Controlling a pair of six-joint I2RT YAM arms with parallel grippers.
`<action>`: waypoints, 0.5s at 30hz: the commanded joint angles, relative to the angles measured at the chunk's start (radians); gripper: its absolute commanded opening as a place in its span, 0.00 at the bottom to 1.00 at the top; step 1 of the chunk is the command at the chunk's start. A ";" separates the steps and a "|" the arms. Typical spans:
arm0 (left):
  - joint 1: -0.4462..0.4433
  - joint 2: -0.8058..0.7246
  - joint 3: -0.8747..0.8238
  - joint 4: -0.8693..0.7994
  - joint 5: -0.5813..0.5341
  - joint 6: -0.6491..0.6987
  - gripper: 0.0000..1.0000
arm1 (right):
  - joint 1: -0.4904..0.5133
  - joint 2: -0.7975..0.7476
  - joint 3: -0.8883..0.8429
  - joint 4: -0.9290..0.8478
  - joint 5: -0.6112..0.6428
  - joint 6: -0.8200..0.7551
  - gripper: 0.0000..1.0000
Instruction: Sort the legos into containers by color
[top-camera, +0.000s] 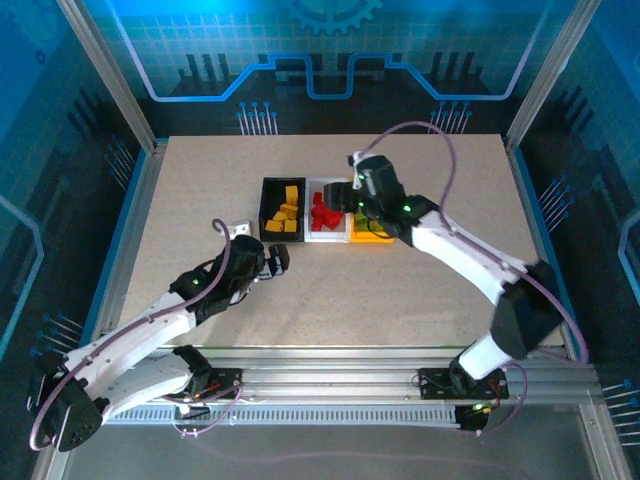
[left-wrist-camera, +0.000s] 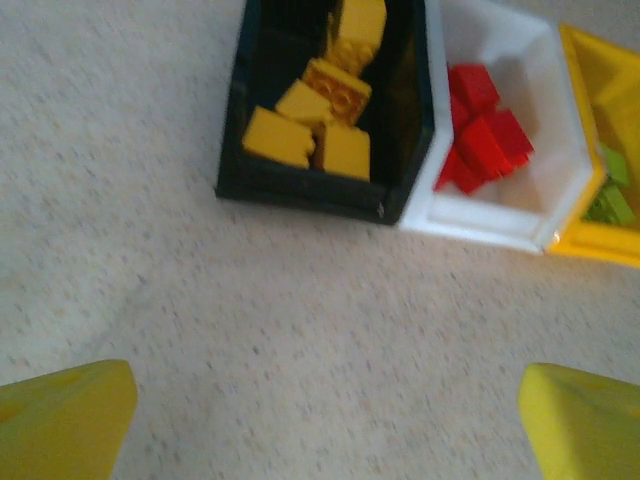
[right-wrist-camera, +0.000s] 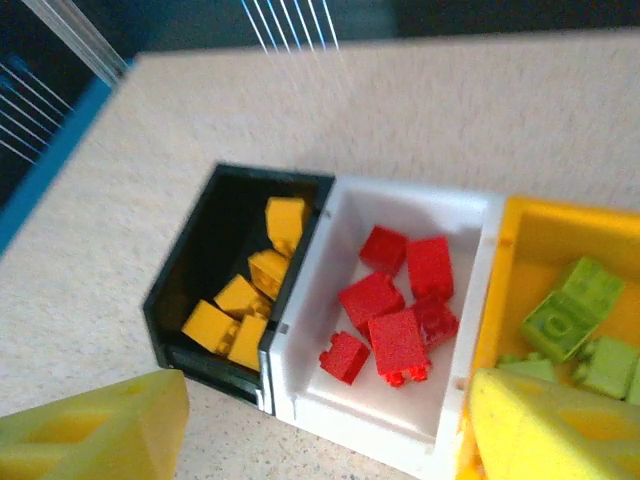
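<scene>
Three containers stand in a row at mid-table: a black bin (top-camera: 282, 190) with orange-yellow legos (right-wrist-camera: 240, 310), a white bin (right-wrist-camera: 400, 425) with red legos (right-wrist-camera: 400, 310), and a yellow bin (right-wrist-camera: 540, 240) with lime green legos (right-wrist-camera: 570, 315). My right gripper (right-wrist-camera: 325, 440) hovers open above the white bin, nothing between its yellow fingers (right-wrist-camera: 90, 435). In the top view the right gripper (top-camera: 348, 203) sits over the white and yellow bins. My left gripper (left-wrist-camera: 325, 420) is open over bare table, in front of the black bin (left-wrist-camera: 300, 190), and holds nothing.
The speckled beige table (top-camera: 400, 290) spreads around the bins. Blue panels and metal posts (top-camera: 110, 80) wall in the sides. An aluminium rail (top-camera: 330, 385) runs along the near edge by the arm bases.
</scene>
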 joint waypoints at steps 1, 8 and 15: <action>0.071 0.056 -0.007 0.202 -0.169 0.157 0.99 | -0.018 -0.122 -0.133 0.125 0.102 -0.043 1.00; 0.332 0.262 0.033 0.399 -0.176 0.405 0.99 | -0.090 -0.344 -0.367 0.109 0.185 0.051 1.00; 0.475 0.403 -0.068 0.680 -0.131 0.592 0.99 | -0.209 -0.515 -0.535 0.075 0.167 0.121 1.00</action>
